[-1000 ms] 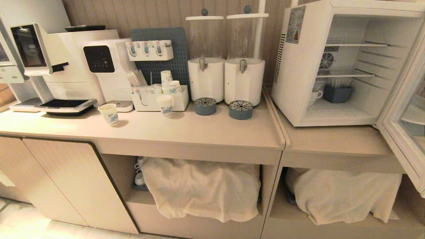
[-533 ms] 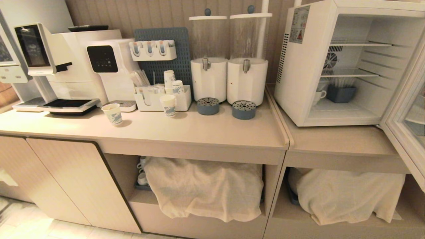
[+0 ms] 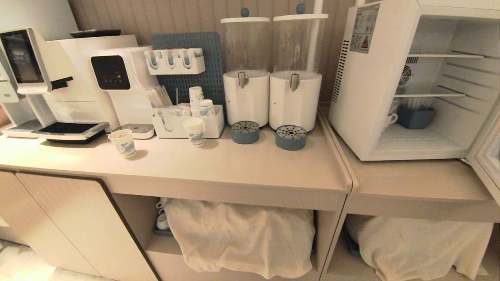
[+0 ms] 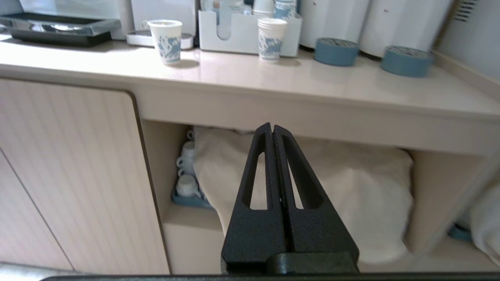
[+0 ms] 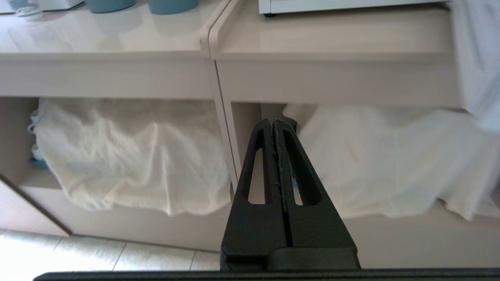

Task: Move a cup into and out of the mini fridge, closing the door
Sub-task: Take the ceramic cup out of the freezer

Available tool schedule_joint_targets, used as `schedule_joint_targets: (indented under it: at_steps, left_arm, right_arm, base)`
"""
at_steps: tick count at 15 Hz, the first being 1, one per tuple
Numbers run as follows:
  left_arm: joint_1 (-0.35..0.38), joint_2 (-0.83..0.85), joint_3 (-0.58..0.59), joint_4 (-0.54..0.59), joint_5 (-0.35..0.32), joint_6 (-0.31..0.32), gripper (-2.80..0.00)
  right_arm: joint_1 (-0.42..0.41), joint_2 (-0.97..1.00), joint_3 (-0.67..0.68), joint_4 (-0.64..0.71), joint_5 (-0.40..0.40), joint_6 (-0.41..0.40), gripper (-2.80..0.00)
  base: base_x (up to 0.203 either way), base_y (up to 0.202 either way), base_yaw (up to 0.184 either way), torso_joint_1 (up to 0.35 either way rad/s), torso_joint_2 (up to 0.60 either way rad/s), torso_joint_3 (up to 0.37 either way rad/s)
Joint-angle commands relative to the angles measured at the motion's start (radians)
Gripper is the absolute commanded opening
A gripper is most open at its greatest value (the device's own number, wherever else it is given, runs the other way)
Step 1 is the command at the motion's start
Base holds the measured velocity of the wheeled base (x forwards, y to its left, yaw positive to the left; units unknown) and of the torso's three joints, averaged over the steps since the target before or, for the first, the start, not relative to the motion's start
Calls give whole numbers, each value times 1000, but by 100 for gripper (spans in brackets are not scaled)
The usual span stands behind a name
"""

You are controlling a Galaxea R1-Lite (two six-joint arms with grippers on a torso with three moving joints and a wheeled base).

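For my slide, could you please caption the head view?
White ceramic cup inside open white boxy mini fridge, beside blue bin.

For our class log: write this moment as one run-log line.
cup: inside mini fridge | door: open | left tool: shut, empty | right tool: shut, empty

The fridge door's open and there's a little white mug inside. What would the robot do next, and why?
Probably raise the right gripper toward the small white ceramic mug on the floor of the white boxy mini fridge. The glass-windowed door stands open, and both grippers, left too, hang shut and empty below the beige counter.
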Motion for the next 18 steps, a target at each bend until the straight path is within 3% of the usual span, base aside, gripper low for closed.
schedule_joint_targets:
  at_steps: [1, 8, 14, 18]
  left_arm:
    - [-1, -5, 40, -1, 0, -1, -280]
    - [-1, -5, 40, -1, 0, -2, -280]
    - [1, -5, 40, -1, 0, -1, -280]
    - [0, -5, 40, -1, 1, -2, -280]
  right_arm:
    - [-1, 1, 0, 0, 1, 0, -280]
    - [-1, 1, 0, 0, 1, 0, -280]
    - [0, 1, 0, 0, 1, 0, -280]
    - [0, 1, 0, 0, 1, 0, -280]
  base:
    - [194, 0, 2, 17, 2, -2]
    - [183, 0, 2, 1, 0, 3]
    - [10, 0, 0, 0, -1, 1]
    - [183, -88, 5, 1, 5, 1]
